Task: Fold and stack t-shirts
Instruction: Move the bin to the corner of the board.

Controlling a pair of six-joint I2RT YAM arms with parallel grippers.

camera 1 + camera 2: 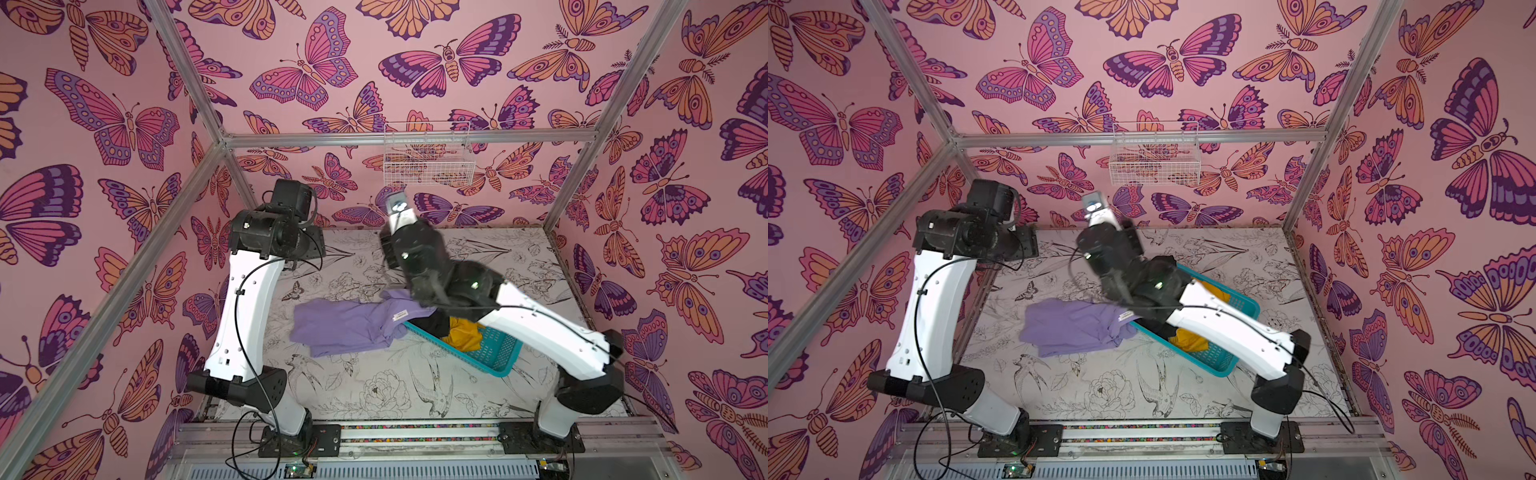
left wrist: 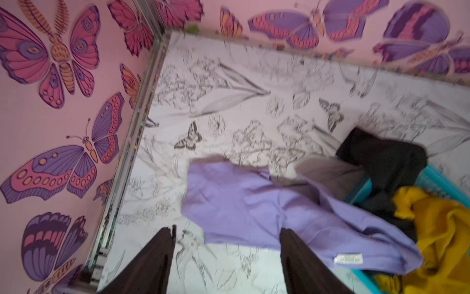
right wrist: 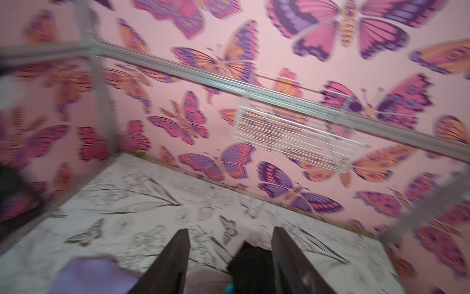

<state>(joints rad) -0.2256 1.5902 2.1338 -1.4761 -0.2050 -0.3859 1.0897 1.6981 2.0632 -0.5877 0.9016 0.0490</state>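
left hand [image 2: 226, 244], right hand [image 3: 230, 244]: both approx half open, holding nil. teal basket [image 1: 498, 353] w/ black shirt [image 1: 432, 322] + yellow shirt [image 1: 463, 336] inside; lavender shirt [image 1: 340, 326] over rim onto desk [image 1: 374, 395].

in a top view the lavender t-shirt [image 1: 345, 328] lies crumpled on the printed worktop [image 1: 374, 395], with its labelled neck end draped over the rim of the teal basket [image 1: 498, 353]. in the basket lie the black t-shirt [image 1: 432, 322] and the mustard t-shirt [image 1: 463, 334]. the right arm [image 1: 540, 328] reaches across above the basket. the left arm [image 1: 245, 307] stands by the worktop's left edge.
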